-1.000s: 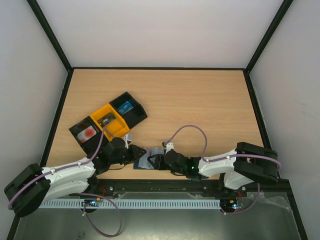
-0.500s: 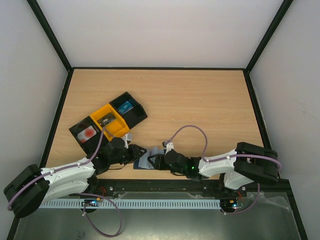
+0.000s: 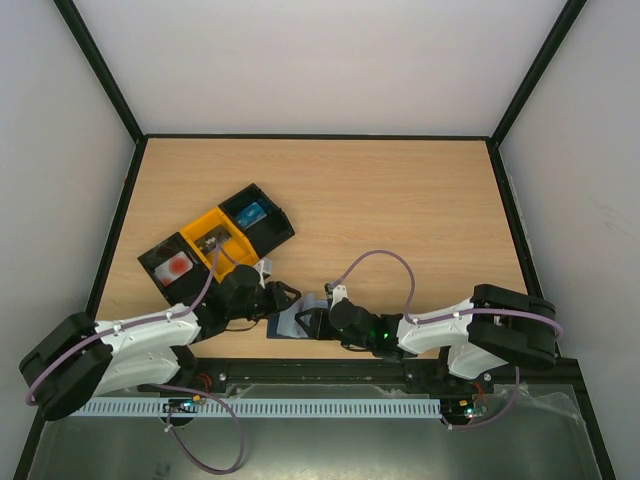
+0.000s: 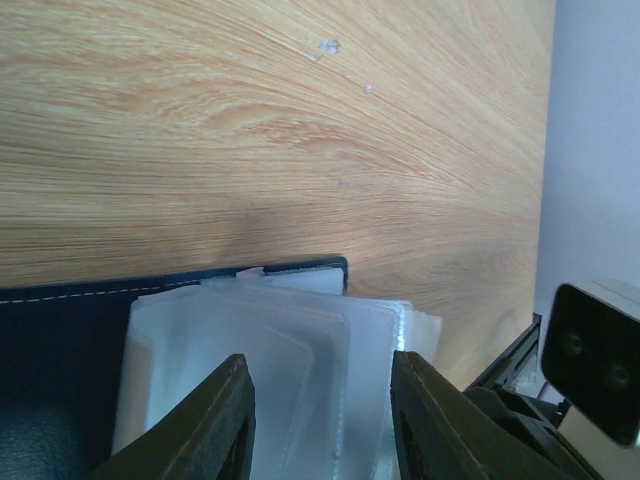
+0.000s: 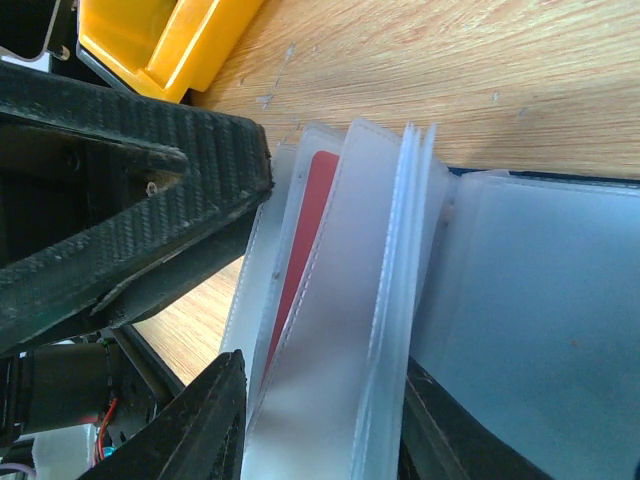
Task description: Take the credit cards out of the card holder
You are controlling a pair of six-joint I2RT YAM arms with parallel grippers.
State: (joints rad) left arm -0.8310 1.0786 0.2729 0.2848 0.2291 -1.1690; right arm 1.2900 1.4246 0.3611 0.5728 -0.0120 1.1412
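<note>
The card holder [image 3: 287,323] lies open near the table's front edge, between my two grippers. Its clear sleeves [image 5: 350,300] stand fanned up, and a red card [image 5: 305,225] shows inside one of them. My right gripper [image 5: 322,372] is shut on that bundle of sleeves. My left gripper [image 4: 320,365] hovers just above the holder's sleeves [image 4: 280,335] with its jaws apart and nothing pinched. A blue credit card [image 3: 253,212], a dark patterned one [image 3: 212,241] and a white one with a red mark [image 3: 175,266] lie in three trays.
The row of trays, black [image 3: 272,228], yellow [image 3: 232,255] and black [image 3: 152,262], sits just behind my left arm. The yellow tray's corner [image 5: 165,50] is close to the holder. The table's front rail [image 3: 300,368] runs right below both grippers.
My left gripper has opened and moved a little up over the holder. The right gripper has kept its hold and place.
</note>
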